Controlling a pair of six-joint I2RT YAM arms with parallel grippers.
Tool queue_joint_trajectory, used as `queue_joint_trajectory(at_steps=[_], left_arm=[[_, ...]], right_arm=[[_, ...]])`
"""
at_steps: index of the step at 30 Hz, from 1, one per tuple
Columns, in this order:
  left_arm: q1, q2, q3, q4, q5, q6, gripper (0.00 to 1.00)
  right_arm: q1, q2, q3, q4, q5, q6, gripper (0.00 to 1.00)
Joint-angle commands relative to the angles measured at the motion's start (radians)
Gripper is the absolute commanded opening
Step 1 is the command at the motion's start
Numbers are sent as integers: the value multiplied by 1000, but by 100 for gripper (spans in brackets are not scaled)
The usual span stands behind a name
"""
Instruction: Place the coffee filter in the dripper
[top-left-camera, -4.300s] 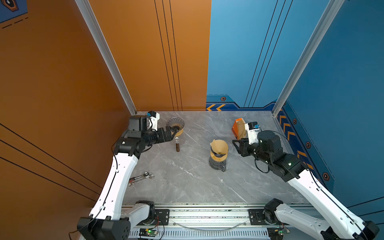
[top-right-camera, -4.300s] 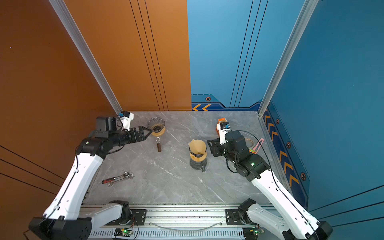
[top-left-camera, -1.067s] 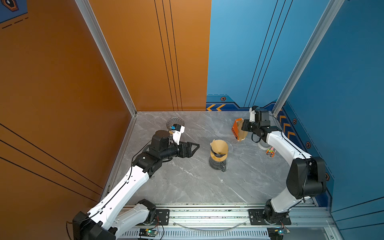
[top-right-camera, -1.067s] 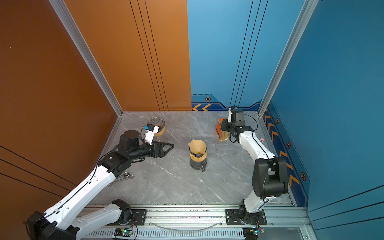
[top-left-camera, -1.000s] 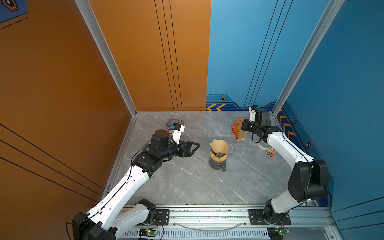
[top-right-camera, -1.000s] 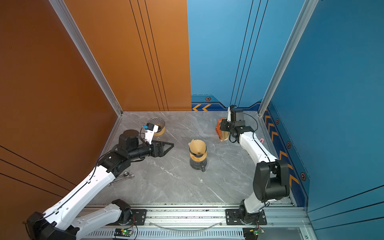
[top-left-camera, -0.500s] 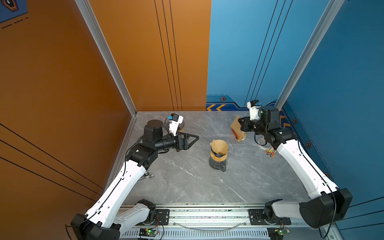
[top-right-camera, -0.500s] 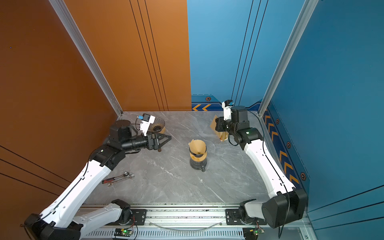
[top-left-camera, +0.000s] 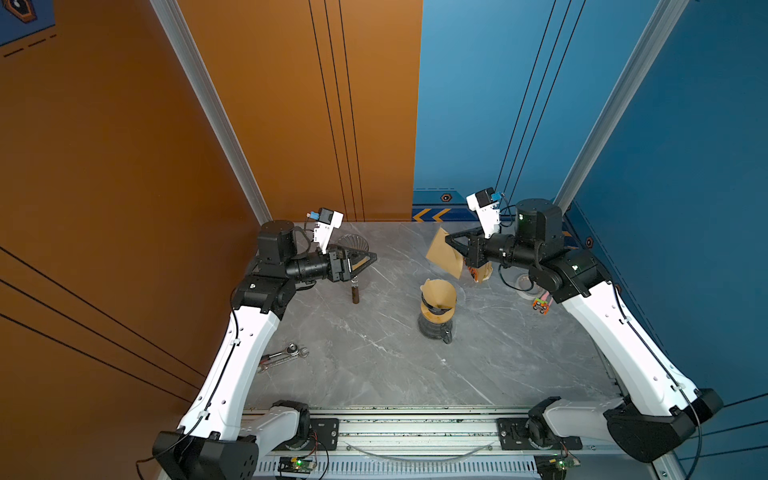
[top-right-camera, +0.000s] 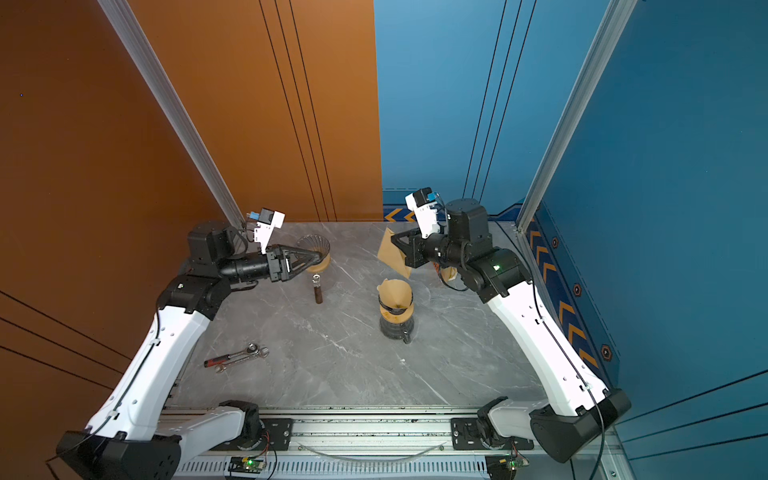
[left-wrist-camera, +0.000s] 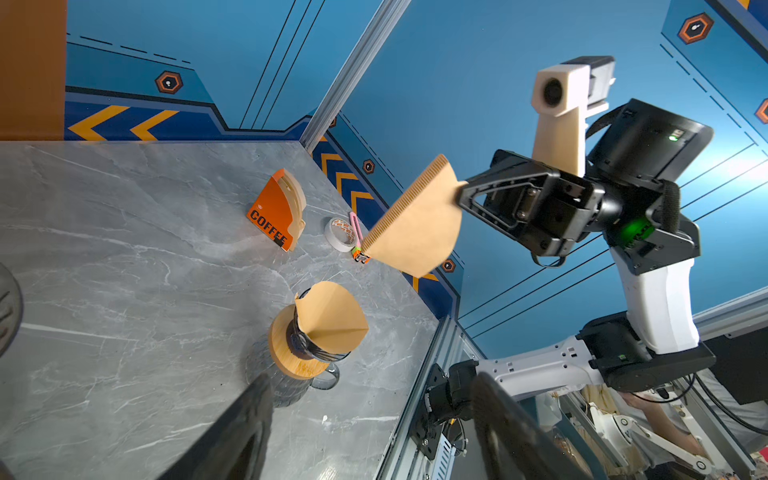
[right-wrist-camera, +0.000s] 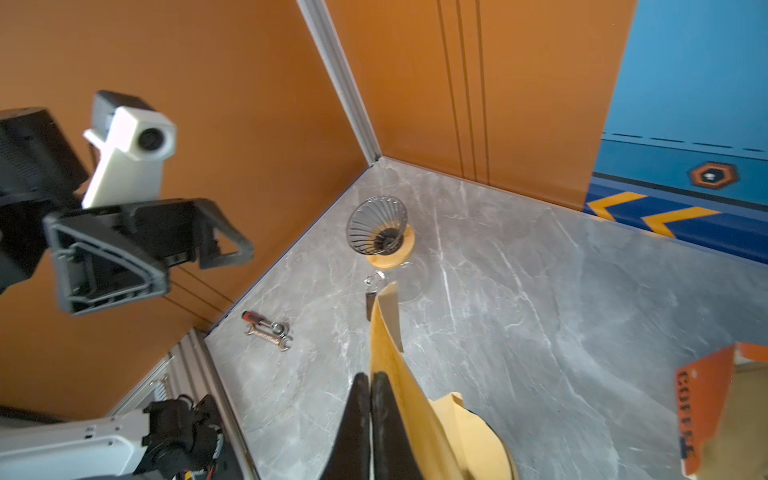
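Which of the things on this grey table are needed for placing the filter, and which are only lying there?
Needed:
- flat brown paper coffee filter, pinched in the right claw
- empty ribbed glass dripper on wooden ring

Lying about:
- metal spanners
- white tape roll
- brown stick with key ring
- orange COFFEE filter holder
- dripper on glass jug, already lined

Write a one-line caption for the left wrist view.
Right gripper pinches a folded brown coffee filter in mid-air near a dripper that already holds one.

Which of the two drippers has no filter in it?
The ribbed glass dripper with a wooden collar by the orange wall; the central dripper already holds a brown paper filter.
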Motion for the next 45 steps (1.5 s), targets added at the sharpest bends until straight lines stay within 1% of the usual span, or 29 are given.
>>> queue_joint_trajectory(at_steps=[1,3,6,9,10,12,16,18,19,21,26,31,33,36,39,42,44,45], left_arm=[[49,6,32,-42,2,20,76],[81,11,25,-58,-96,4,77],[109,24,21,-81,-194,6,79],[110,41,27,-82,-157,4,83],[106,42,29,-88,-165,5,84],[104,42,24,-105,-206,10,84],[84,19,-20,-115,-233,1,83],[68,8,-50,-132,-254,-7,83],[61,3,-59,-150,-270,-7,83],[44,-17,-108,-158,-340,-34,81],[33,-44,-173,-170,-405,-64,79],[29,-91,-195,-283,-535,-89,78],[25,-112,-210,-340,-572,-92,78],[11,-164,-272,-405,-623,-112,78],[-7,-215,-318,-483,-691,-137,82],[-21,-268,-362,-551,-754,-178,87],[-29,-296,-390,-604,-801,-207,98],[-30,-306,-404,-625,-817,-219,98]], right_arm=[[39,28,24,-37,-1,-18,4],[64,37,25,-28,26,-17,4],[101,50,30,-25,70,-28,4],[126,66,39,-27,91,-34,4],[134,71,38,-29,102,-37,4],[142,80,33,-29,124,-39,4],[154,90,26,-36,140,-43,4],[170,101,33,-69,148,-50,5],[185,106,34,-94,165,-60,6],[242,110,9,-116,213,-72,9],[292,97,-124,-47,203,-26,12],[344,85,-231,24,195,15,16],[355,87,-260,42,175,31,17],[368,93,-308,100,101,74,22],[393,118,-331,143,60,128,27],[447,152,-340,175,73,179,30],[479,185,-353,215,80,232,31],[493,198,-364,241,85,262,31]])
